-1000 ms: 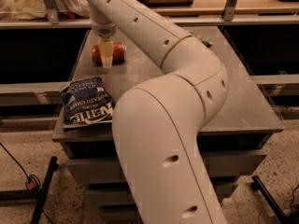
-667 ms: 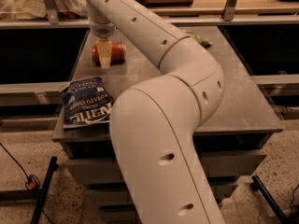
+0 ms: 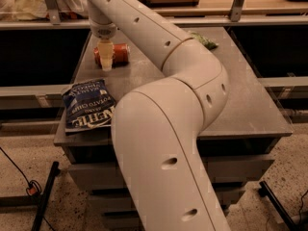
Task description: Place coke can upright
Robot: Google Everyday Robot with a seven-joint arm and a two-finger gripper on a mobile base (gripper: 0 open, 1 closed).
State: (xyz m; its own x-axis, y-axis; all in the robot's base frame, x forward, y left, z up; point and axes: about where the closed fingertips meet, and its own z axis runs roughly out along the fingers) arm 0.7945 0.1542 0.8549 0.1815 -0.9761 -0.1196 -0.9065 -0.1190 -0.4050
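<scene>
Camera view: gripper (image 3: 106,61) at coke can (image 3: 120,55), lying sideways on tbl (image 3: 240,85).

The gripper (image 3: 106,57), down at the lying coke can (image 3: 120,55), has edged very slightly left.

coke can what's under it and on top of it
The can lies on its side on the grey table. The hand is down over its left part, hiding that bit.

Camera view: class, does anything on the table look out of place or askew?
Yes. The coke can lies on its side near the far left corner of the table, not upright as a drink can should stand. The gripper is right at it, covering its left part. Nothing looks spilled.
</scene>
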